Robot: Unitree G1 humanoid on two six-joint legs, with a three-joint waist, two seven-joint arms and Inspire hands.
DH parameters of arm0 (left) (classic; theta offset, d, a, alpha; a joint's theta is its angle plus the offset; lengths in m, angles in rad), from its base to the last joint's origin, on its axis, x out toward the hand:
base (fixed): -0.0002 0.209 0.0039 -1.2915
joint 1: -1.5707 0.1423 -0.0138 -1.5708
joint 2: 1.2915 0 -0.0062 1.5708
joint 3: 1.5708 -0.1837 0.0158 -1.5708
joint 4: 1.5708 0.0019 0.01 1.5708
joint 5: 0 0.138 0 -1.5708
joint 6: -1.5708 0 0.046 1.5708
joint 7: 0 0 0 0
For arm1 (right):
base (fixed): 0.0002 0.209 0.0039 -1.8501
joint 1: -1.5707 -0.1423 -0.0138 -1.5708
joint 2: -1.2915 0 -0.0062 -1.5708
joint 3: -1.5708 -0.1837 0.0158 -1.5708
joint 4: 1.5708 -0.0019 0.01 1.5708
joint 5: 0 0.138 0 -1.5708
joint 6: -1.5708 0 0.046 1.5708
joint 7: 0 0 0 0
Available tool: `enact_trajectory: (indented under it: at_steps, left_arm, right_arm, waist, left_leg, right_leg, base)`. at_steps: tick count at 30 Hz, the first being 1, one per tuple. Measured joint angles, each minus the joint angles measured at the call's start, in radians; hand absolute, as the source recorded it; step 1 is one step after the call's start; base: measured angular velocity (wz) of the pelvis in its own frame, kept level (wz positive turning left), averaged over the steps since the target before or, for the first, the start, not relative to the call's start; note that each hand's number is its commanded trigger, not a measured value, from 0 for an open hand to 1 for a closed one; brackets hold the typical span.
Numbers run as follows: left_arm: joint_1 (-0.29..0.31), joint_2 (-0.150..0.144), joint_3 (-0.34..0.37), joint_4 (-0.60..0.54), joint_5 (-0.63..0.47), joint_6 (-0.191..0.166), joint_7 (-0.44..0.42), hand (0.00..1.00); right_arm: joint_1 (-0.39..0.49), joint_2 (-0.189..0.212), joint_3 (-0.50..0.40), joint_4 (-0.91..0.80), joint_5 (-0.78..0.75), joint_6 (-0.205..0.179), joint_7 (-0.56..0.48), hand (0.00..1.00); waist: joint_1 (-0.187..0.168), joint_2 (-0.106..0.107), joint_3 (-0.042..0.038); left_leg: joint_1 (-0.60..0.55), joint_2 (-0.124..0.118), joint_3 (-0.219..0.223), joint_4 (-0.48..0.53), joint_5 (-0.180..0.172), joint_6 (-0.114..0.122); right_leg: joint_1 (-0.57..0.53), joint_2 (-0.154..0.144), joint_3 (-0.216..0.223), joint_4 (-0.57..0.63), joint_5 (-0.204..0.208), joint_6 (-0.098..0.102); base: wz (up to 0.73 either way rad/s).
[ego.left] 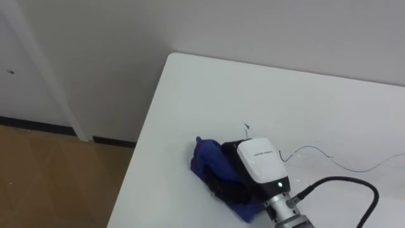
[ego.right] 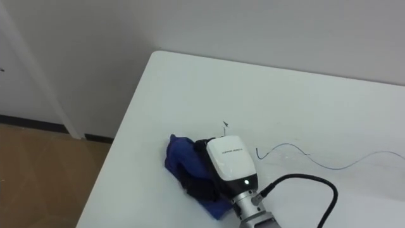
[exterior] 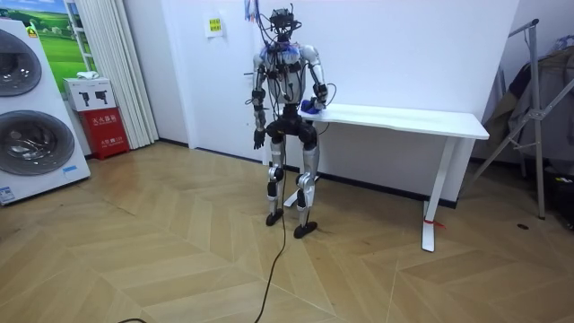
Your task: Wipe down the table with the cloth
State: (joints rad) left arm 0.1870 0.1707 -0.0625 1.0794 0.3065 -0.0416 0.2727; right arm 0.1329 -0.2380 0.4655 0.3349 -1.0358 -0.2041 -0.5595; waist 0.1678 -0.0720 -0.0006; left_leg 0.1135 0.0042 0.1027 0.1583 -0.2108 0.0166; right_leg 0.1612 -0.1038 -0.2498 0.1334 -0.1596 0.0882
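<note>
Looks early to midway in the wipe, judging by how things lie: right hand [ego.left: 259, 164] already down on the blue cloth [ego.left: 204, 161], cloth bunched on the white surface [ego.left: 253, 88] under and just ahead-left of the hand, near the surface's left edge and short of its far corner. Still to be covered, by the look of it: the wide bare stretch beyond the hand toward the wall, and everything off to the hand's right. Just right of the hand, a thin wavy line [ego.left: 313, 148] running across the surface and away to the right, apart from the cloth; just beyond the hand, a small dark mark [ego.left: 247, 126], also clear of the cloth. Possibly marks meant for wiping, though impossible to say whether ink or thread. Comes in from the lower right, forearm low over the surface, back of the hand up, palm down on the cloth, pointing toward the far left corner. Not spread flat on the cloth but closing on it, and the cloth folds up around the hand's front. In the room view, stands upright at the surface's end nearest the room view's left, right arm bent and reaching onto it, left hand [exterior: 258, 139] hanging idle beside the hip.
</note>
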Motion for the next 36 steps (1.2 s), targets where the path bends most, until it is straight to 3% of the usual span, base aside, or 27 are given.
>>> enact_trajectory:
  at_steps: [10,13,18,24,27,30,34,36]
  left_arm:
    - [0.007,0.000,0.000,0.000,0.000,0.000,-0.002,0.00]
    - [0.008,-0.005,0.000,0.000,0.001,0.024,-0.003,0.00]
    - [0.016,-0.039,0.037,0.000,0.012,0.066,-0.028,0.00]
    - [0.094,-0.040,0.108,-0.057,0.028,0.101,-0.068,0.00]
    - [0.110,-0.035,0.138,-0.059,0.022,0.105,-0.088,0.00]
    - [0.121,-0.024,0.147,-0.069,0.020,0.104,-0.089,0.00]
    - [0.126,-0.008,0.226,-0.078,0.030,0.091,-0.089,0.00]
    - [0.138,0.002,0.260,-0.082,0.030,0.083,-0.089,0.00]
  right_arm:
    - [-0.001,-0.001,-0.001,0.000,0.075,-0.011,0.038,1.00]
    - [-0.025,-0.001,-0.002,0.017,0.124,-0.012,0.056,1.00]
    - [-0.220,0.013,-0.060,0.202,0.208,-0.005,0.127,1.00]
    - [-0.361,-0.001,-0.276,0.431,0.305,0.053,0.156,1.00]
    - [-0.365,-0.032,-0.374,0.490,0.313,0.055,0.145,1.00]
    - [-0.350,-0.070,-0.404,0.514,0.324,0.052,0.125,1.00]
    - [-0.245,-0.088,-0.515,0.520,0.318,0.048,0.072,1.00]
    - [-0.191,-0.088,-0.555,0.526,0.318,0.042,0.039,1.00]
  waist:
    - [0.001,0.009,0.0053]
    - [0.004,0.019,0.0099]
    - [0.026,0.042,0.0162]
    - [0.028,0.021,0.0045]
    - [0.024,0.019,0.0041]
    - [0.010,0.018,0.0042]
    - [-0.013,0.015,0.0025]
    - [-0.036,0.004,-0.0049]
  left_leg:
    - [0.006,0.000,-0.011,-0.003,0.000,0.000]
    - [-0.001,0.000,-0.017,0.003,0.000,0.000]
    - [-0.003,-0.001,-0.024,0.010,0.000,-0.001]
    - [-0.016,-0.009,-0.065,0.012,0.014,-0.001]
    - [-0.014,-0.015,-0.089,0.013,0.014,0.000]
    - [-0.014,-0.020,-0.102,0.012,0.015,0.001]
    - [-0.002,-0.024,-0.103,0.009,0.016,0.003]
    - [0.004,-0.026,-0.103,0.009,0.016,0.003]
  right_leg:
    - [0.014,0.001,-0.002,-0.001,0.000,0.000]
    - [0.012,0.002,-0.010,-0.001,0.000,0.000]
    - [0.007,0.001,-0.015,0.000,0.000,0.000]
    - [0.008,-0.003,-0.057,0.002,0.000,-0.001]
    - [0.018,-0.007,-0.071,0.001,0.000,-0.001]
    - [0.023,-0.011,-0.084,0.001,0.000,-0.001]
    - [0.039,-0.016,-0.081,0.000,0.000,-0.001]
    - [0.048,-0.017,-0.084,0.000,0.000,-0.001]
  base:
    - [0.03]
    - [0.04]
    - [-0.01]
    - [0.22]
    - [0.23]
    - [0.11]
    - [0.07]
    - [0.07]
